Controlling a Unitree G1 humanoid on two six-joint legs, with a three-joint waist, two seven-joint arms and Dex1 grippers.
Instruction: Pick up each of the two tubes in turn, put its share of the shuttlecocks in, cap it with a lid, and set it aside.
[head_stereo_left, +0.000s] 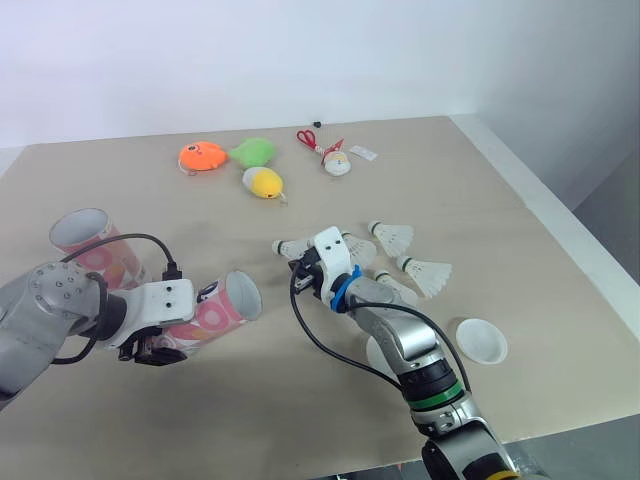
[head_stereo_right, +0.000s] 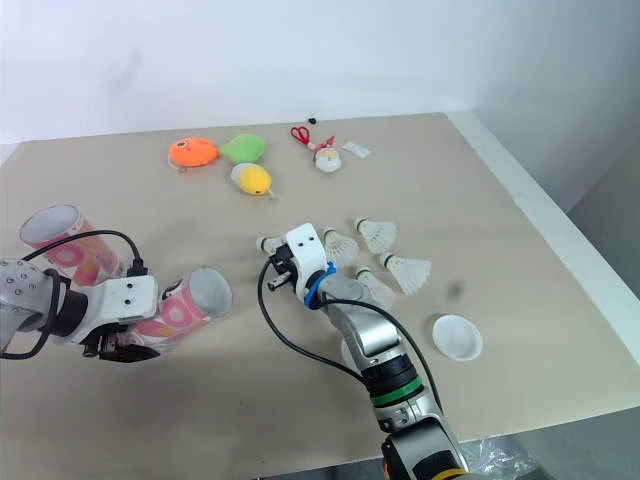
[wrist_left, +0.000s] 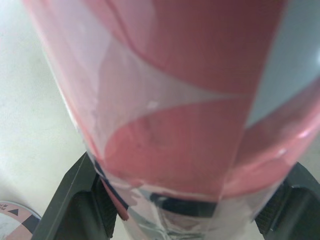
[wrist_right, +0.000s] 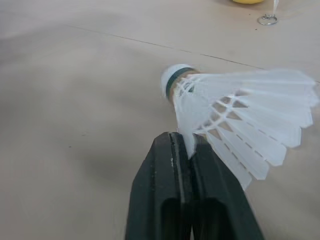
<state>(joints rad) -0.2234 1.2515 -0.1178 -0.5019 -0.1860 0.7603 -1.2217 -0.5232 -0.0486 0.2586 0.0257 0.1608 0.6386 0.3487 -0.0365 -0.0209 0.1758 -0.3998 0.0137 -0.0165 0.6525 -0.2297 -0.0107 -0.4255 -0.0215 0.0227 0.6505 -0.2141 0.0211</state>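
Left fingers (wrist_left: 75, 200) clasp tube (head_stereo_left: 215, 310) lying crosswise, mouth rightward, second tube (head_stereo_left: 90, 245) beside, right fingers (wrist_right: 160, 190) pinch shuttlecock (wrist_right: 240, 110), cork leftward, four shuttlecocks (head_stereo_left: 392, 237) loose

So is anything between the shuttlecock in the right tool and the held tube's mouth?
Nothing visible: only bare table lies between the shuttlecock and the open mouth of the tube.

- The pink tube (wrist_left: 175, 100) is blurred and cut off by the left wrist view's edges.
- A lid (head_stereo_left: 372, 355), lower centre, is half hidden behind the right arm (head_stereo_left: 400, 335).
- Black speck (head_stereo_left: 316, 124), upper centre: too small to tell.
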